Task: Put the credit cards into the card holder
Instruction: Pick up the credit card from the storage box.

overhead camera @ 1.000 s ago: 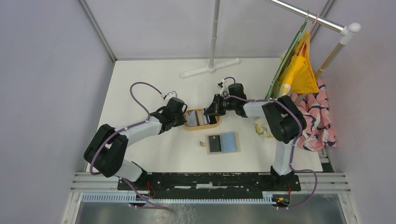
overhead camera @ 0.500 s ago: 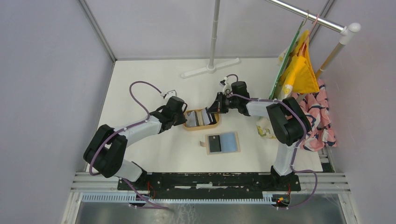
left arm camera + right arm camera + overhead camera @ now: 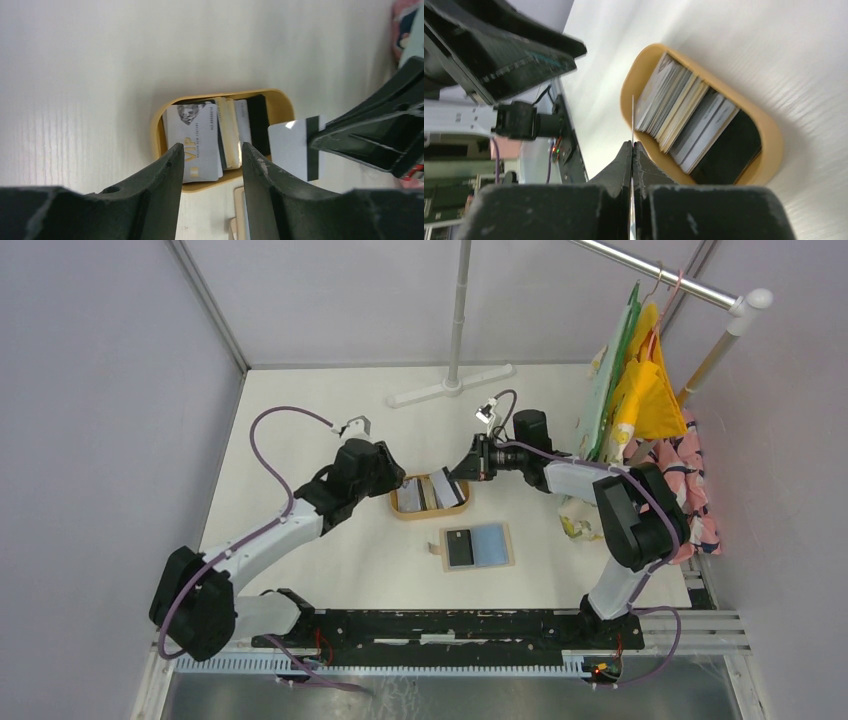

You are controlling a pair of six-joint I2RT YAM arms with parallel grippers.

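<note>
**Pinching one striped card over a tray full of cards**

The oval wooden tray (image 3: 156,131) sits on the white table (image 3: 300,420) and holds a row of credit cards (image 3: 684,117) standing on edge and leaning against one another: grey, cream, white and, at one end, black. The frontmost grey card (image 3: 196,145) carries a diamond emblem and the letters "VIP" in gold. The smaller print beside it is too fine to read.

Nearer the arm bases, close beside the tray, the card holder (image 3: 492,543) lies opened flat with its light blue lining up. A black card (image 3: 460,548) lies on its left half.

The right gripper (image 3: 632,150) is clamped tight on a striped card (image 3: 292,150), white with a black band. The card sticks out past the fingertips, lifted clear of the row and hanging over the tray. The wrist view shows it edge-on as a thin line.

The left gripper (image 3: 212,150) hovers above the other end of the tray. Its jaws are parted with nothing between them, and the VIP card shows through the gap below.
</note>
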